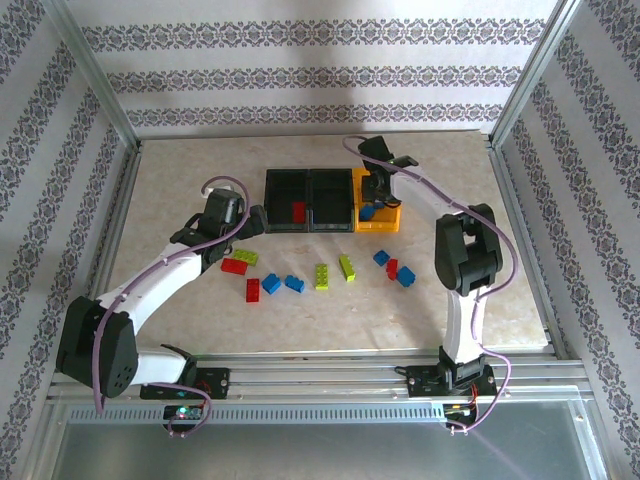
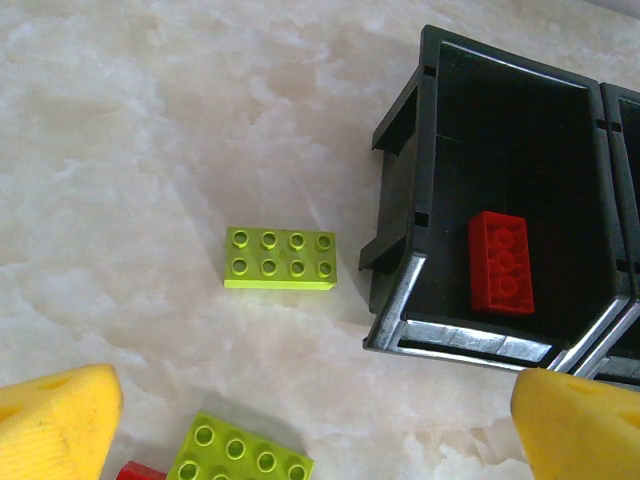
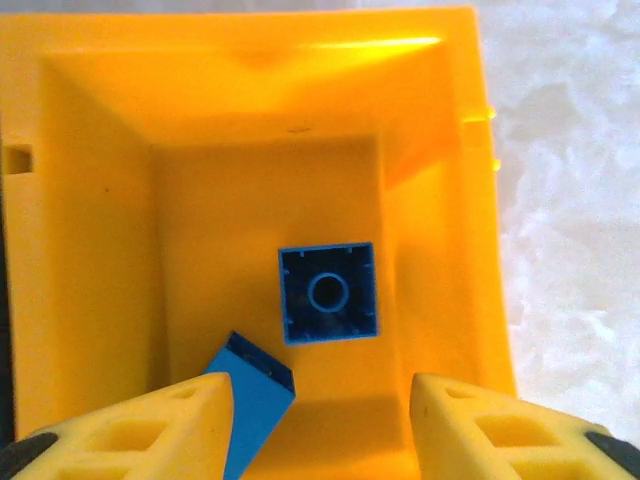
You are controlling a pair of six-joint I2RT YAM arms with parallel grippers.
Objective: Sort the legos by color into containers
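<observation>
Three joined containers stand at the table's middle back: two black bins [image 1: 310, 178] and a yellow bin [image 1: 391, 224]. The left black bin [image 2: 398, 190] holds a red lego [image 2: 501, 262]. My right gripper [image 3: 320, 420] hangs open over the yellow bin [image 3: 90, 250]. One blue lego [image 3: 328, 292] lies upside down on its floor, and another blue lego [image 3: 250, 405] leans by the left finger. My left gripper [image 2: 320, 440] is open above the table beside the black bin, with a green lego [image 2: 280, 258] ahead of it and another green lego [image 2: 240, 455] below.
Loose legos lie scattered in front of the bins: red [image 1: 235, 266], green [image 1: 322, 276], blue [image 1: 271, 284] and blue [image 1: 405, 276] among several. A metal frame rail [image 1: 320, 375] runs along the near edge, and patterned walls close in the sides.
</observation>
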